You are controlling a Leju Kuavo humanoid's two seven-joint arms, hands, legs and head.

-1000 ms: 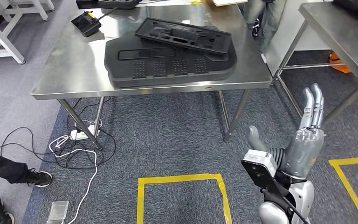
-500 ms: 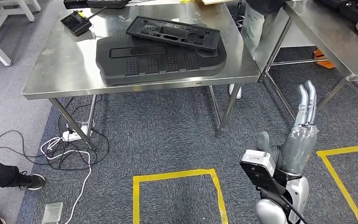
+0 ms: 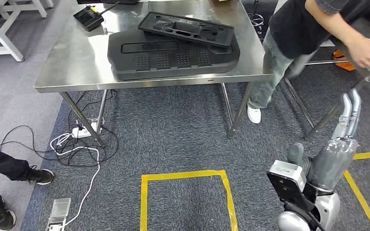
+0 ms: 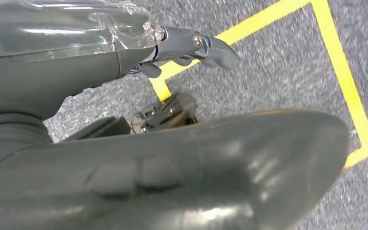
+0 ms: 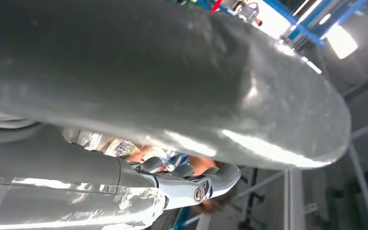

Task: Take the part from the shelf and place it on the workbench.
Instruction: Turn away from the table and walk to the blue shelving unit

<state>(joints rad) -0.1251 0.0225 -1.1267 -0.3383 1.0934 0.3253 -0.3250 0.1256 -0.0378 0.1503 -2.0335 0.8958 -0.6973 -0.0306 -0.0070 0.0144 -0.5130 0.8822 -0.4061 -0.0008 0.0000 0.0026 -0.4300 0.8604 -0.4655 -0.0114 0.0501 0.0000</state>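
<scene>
Steel worktop (image 3: 72, 62) carries two black moulded parts: a large part (image 3: 173, 60) lying flat and a smaller part (image 3: 187, 29) stacked aslant on it, with a black handset (image 3: 87, 18) near the far corner. Right hand (image 3: 337, 144) is raised, fingers straight and apart, holding nothing. Left hand (image 4: 124, 48) hangs empty above the floor's yellow tape (image 3: 188, 178). A person (image 3: 308, 33) stands between the worktop and a second table at the right. Cables (image 3: 72, 149) trail under the worktop.
</scene>
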